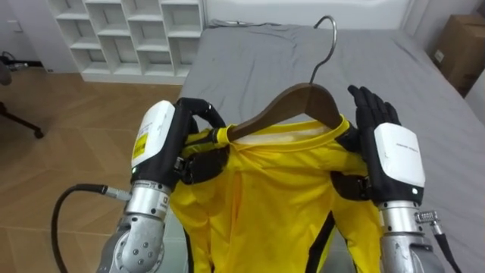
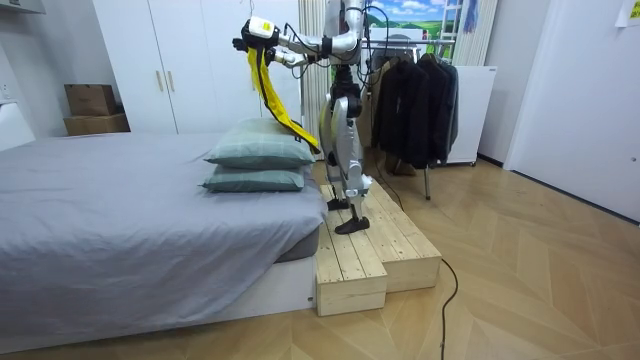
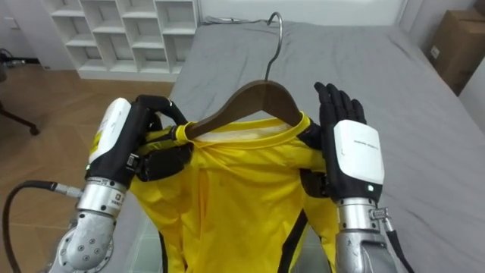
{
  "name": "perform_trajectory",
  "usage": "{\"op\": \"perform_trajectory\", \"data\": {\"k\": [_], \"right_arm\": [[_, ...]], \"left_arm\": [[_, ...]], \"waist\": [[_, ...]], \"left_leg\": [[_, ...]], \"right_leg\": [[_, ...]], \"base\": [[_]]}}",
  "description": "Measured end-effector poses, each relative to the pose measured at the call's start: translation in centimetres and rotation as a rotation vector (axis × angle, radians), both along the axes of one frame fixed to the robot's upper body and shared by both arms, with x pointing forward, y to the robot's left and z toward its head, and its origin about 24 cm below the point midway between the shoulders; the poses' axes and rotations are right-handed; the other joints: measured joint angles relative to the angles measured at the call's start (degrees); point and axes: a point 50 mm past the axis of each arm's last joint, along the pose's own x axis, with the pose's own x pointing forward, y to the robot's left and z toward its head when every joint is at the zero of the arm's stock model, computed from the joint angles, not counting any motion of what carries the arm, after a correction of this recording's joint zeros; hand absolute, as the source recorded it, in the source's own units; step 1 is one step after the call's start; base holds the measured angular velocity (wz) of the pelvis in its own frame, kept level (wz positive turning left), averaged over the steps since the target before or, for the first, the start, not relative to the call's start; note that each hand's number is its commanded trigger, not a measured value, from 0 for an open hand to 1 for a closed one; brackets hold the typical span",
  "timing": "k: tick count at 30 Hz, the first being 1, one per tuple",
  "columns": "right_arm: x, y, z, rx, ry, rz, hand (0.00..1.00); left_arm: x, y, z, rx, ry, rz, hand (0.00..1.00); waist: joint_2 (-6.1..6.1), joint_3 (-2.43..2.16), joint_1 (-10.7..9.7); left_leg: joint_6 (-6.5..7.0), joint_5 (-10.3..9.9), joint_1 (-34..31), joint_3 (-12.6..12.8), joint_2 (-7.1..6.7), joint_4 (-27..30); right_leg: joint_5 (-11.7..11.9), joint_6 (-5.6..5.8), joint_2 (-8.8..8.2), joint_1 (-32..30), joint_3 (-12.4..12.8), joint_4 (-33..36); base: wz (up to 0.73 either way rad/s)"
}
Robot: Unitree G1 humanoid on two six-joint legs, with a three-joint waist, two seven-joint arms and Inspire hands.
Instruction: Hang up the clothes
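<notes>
Left hand (image 1: pixel 163 140) clutches yellow shirt (image 1: pixel 273 182) at hanger (image 1: pixel 303 98) end | right hand (image 1: pixel 394 155) flat-fingered on other shoulder | bed (image 1: pixel 432 83) beneath

a home bedroom, shown by a wide grey-sheeted bed (image 2: pixel 120 200) with two stacked pillows (image 2: pixel 258 155), white wardrobe doors (image 2: pixel 180 60), white cube shelves (image 1: pixel 129 34), a clothes rack (image 2: pixel 415 100) of dark coats and a wooden floor (image 2: pixel 540 270).
</notes>
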Motion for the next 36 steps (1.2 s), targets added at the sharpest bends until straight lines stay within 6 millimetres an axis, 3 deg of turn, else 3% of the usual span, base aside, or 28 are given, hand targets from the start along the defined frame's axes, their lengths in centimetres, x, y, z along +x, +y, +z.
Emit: {"op": "perform_trajectory", "data": {"k": [2, 3, 4, 5, 7, 18, 36], "right_arm": [[0.09, 0.17, 0.11, -0.001, -0.005, 0.006, 0.00], [0.20, 0.30, 0.23, -0.002, -0.010, 0.011, 0.13], [0.25, 0.37, 0.29, -0.002, -0.013, 0.014, 0.27], [0.32, 0.42, 0.38, -0.002, -0.016, 0.015, 0.63], [0.32, 0.43, 0.38, -0.002, -0.017, 0.016, 1.00], [0.34, 0.34, 0.24, 0.006, -0.004, -0.003, 1.00], [0.33, 0.73, -0.05, 0.009, 0.019, 0.016, 1.00]], "left_arm": [[0.00, 0.01, -0.01, 0.000, 0.001, 0.001, 1.00], [0.01, 0.01, 0.00, 0.000, 0.000, 0.001, 1.00], [0.01, 0.01, 0.00, 0.000, 0.000, 0.001, 1.00], [0.02, 0.00, 0.02, 0.000, 0.000, 0.001, 1.00], [0.03, 0.00, 0.03, 0.000, -0.001, 0.001, 1.00], [0.02, 0.01, 0.02, -0.001, 0.000, 0.000, 1.00], [0.08, 0.21, 0.03, -0.004, 0.003, 0.016, 1.00]], "waist": [[0.01, 0.00, 0.0], [0.01, 0.00, 0.0], [0.01, 0.01, 0.0], [0.01, 0.00, 0.0], [0.01, 0.01, 0.2], [-0.08, 0.10, 1.3], [-0.28, 0.35, 1.2]], "left_leg": [[0.00, 0.0, 0.0, 0.0, 0.00, 0.0], [0.00, 0.0, 0.0, 0.0, 0.00, 0.0], [0.00, 0.0, 0.0, 0.0, 0.00, 0.0], [0.00, 0.0, -0.1, 0.0, 0.00, 0.0], [0.00, 0.0, -0.1, 0.0, 0.00, 0.0], [0.00, 0.0, 0.1, -0.2, -0.01, -0.2], [0.00, 0.0, 0.1, -0.2, -0.02, -0.5]], "right_leg": [[0.0, 0.00, 0.00, 0.0, 0.0, 0.0], [0.0, 0.00, 0.00, 0.0, 0.0, -0.1], [0.0, 0.00, 0.00, 0.0, 0.0, -0.1], [0.0, 0.00, 0.00, 0.0, 0.0, -0.1], [0.0, 0.00, 0.00, 0.0, 0.0, -0.1], [0.0, 0.00, 0.01, 0.1, -0.1, -0.1], [-0.1, 0.07, 0.01, 0.1, -0.1, -0.3]], "base": [[0.00], [0.00], [0.00], [0.00], [0.00], [0.00], [0.00]]}}
